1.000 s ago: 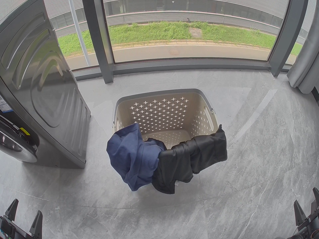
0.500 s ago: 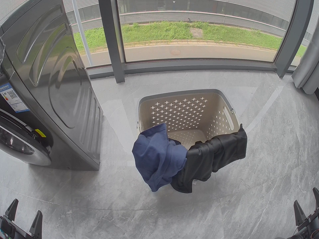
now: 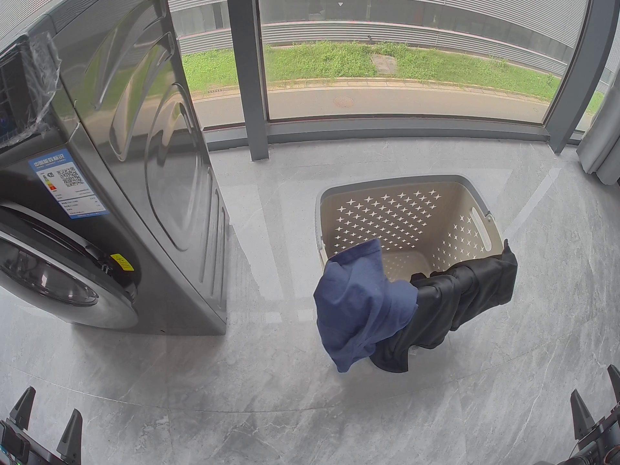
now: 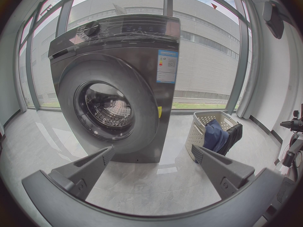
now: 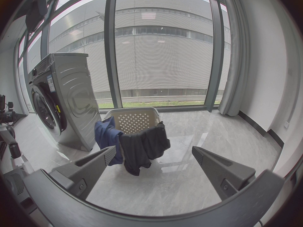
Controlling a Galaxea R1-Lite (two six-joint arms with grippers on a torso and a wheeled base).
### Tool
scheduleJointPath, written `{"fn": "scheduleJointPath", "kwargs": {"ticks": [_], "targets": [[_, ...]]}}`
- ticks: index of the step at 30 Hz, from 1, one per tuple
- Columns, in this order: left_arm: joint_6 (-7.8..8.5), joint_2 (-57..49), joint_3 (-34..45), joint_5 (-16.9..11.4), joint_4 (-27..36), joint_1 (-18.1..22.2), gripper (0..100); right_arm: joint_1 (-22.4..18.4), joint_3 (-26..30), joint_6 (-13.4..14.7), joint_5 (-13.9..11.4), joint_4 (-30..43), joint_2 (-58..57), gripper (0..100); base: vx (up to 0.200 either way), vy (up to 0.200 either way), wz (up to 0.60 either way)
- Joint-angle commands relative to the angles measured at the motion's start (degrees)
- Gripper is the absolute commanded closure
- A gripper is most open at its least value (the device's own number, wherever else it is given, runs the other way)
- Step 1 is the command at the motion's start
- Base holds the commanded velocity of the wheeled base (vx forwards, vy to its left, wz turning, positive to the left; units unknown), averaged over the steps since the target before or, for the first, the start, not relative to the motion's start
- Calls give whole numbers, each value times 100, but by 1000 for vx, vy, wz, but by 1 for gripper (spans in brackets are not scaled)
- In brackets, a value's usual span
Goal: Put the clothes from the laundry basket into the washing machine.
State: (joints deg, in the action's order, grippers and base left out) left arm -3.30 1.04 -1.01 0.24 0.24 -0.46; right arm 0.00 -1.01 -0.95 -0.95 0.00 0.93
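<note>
Grey marble floor [image 3: 271, 382], tall windows [image 3: 400, 46], washing machine [image 3: 129, 163], laundry basket [image 3: 394, 182]

Beige laundry basket [image 3: 400, 217] w/ grey rim & rows of small star-shaped cut-outs on its walls. Blue garment [image 3: 358, 305]: plain navy. Black garment [image 3: 452, 298]: plain, slight sheen. Washing machine [image 3: 161, 163]: dark metallic grey, glossy; blue-and-white label [image 3: 66, 183] & small yellow sticker [image 3: 121, 262] on front. Floor [image 3: 258, 389]: pale grey, marble-like w/ thin darker veins.
</note>
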Motion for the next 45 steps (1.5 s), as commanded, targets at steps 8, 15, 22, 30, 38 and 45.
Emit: {"fn": "scheduleJointPath", "kwargs": {"ticks": [8, 15, 22, 30, 38, 45], "targets": [[-4, -104, 92, 2, 2, 2, 0, 0, 101, -2, -2, 0, -93, 0, -25, 0, 0], [-4, -104, 92, 2, 2, 2, 0, 0, 101, -2, -2, 0, -93, 0, -143, 0, 0], [-4, -104, 92, 2, 2, 2, 0, 0, 101, -2, -2, 0, -93, 0, 0, 0, 0], [-4, -104, 92, 2, 2, 2, 0, 0, 101, -2, -2, 0, -93, 0, 0, 200, 0], [-4, -104, 92, 2, 2, 2, 0, 0, 101, -2, -2, 0, -93, 0, 0, 200, 0], [-4, -104, 92, 2, 2, 2, 0, -9, 101, -2, 7, 0, -93, 0, 0, 57, 0]]}}
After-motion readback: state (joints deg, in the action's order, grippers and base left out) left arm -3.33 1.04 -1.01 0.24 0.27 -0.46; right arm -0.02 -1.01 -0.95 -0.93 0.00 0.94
